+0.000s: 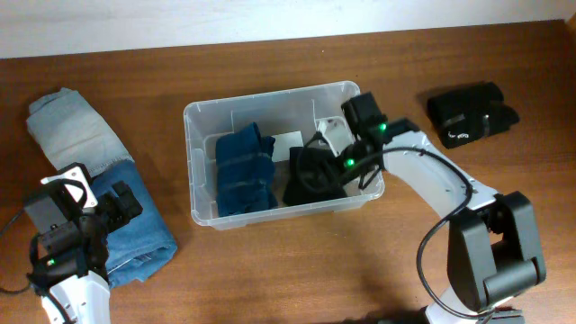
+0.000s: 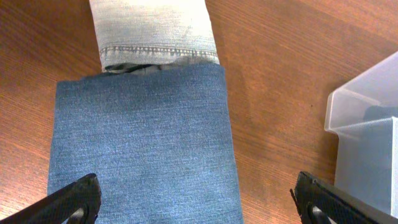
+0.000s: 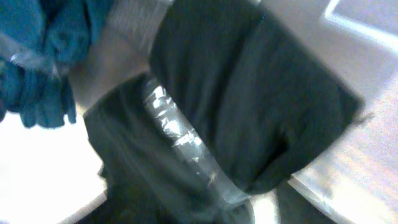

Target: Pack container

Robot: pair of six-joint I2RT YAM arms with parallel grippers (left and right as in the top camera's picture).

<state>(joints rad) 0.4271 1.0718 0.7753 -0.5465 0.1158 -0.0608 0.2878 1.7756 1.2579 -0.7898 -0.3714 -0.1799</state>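
The clear container (image 1: 270, 96) stands mid-table; its corner shows in the left wrist view (image 2: 367, 124). In it lie a folded dark blue garment (image 1: 243, 166) and a black garment (image 1: 310, 178). My right gripper (image 1: 337, 162) is low over the container's right side, right at the black garment (image 3: 249, 93). The right wrist view is blurred and filled with black cloth and the container's rim (image 3: 186, 146), so its jaws are not readable. My left gripper (image 2: 196, 199) is open and empty above folded blue jeans (image 2: 143, 143), at the front left (image 1: 112, 209).
Folded light grey jeans (image 1: 67, 126) lie at the far left, touching the blue jeans (image 1: 139, 229); they also show in the left wrist view (image 2: 152, 28). Another folded black garment (image 1: 468, 112) lies on the table at the back right.
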